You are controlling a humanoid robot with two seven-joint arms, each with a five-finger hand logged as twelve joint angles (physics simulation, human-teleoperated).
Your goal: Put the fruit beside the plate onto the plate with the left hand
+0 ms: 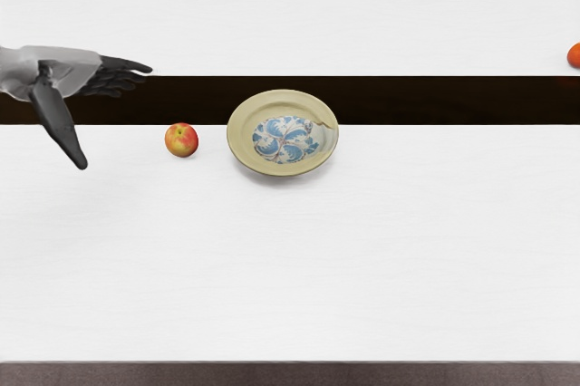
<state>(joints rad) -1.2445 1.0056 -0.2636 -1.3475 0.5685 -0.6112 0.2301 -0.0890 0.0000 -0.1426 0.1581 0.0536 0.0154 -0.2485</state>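
Where the left arm comes in from the picture's left edge, only its grey wrist and the left hand [80, 78] show, the rest being cut off. The hand hovers open and grips nothing: dark fingers [127, 66] stretch rightward over a dark band [435, 101] that splits the white counter [362, 268], and the thumb [59, 123] points down toward the near surface. Well apart from the hand, to its right, the fruit [181, 139] lies on the counter; it is round, red and yellow, whether apple or peach is hard to tell. It sits near the plate [243, 137] on its left, not touching it. The plate is cream-rimmed, its far rim over the dark band; its well shows only a blue painted pattern, with a small notch or mark on the right rim. At the far right edge, an orange-red fruit [575, 55] is mostly cut off.
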